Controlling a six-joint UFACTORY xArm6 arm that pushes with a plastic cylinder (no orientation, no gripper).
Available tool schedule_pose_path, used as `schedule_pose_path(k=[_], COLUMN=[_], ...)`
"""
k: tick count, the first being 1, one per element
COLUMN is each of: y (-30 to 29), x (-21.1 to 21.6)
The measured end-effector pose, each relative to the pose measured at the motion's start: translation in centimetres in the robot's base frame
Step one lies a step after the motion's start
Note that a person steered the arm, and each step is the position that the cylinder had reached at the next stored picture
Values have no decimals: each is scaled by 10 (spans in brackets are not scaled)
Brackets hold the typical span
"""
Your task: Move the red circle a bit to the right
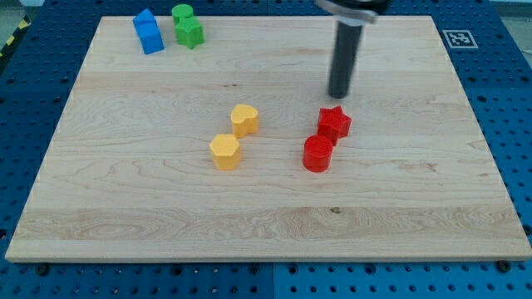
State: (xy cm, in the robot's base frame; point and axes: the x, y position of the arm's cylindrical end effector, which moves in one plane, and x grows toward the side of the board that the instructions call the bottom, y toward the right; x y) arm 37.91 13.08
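My tip point(338, 95) is just behind the red star point(335, 122). The red circle point(317, 154) touches the star's lower left. My rod has no gripper.

wooden board point(399, 208), red circle point(317, 154), red star point(334, 123)

My tip point(338, 95) stands behind the red star point(334, 123) — red circle point(317, 154) touching it (front-left).

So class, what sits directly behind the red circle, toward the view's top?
The red star touches the red circle from behind. My tip stands just beyond the star. The star's lower edge is covered by the circle.
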Motion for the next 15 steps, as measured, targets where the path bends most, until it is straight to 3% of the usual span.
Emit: schedule_pose_path(k=[1, 2, 4, 5, 6, 13, 15], y=[58, 64, -10, -73, -86, -123, -102], x=[29, 95, 208, 206, 192, 135, 124])
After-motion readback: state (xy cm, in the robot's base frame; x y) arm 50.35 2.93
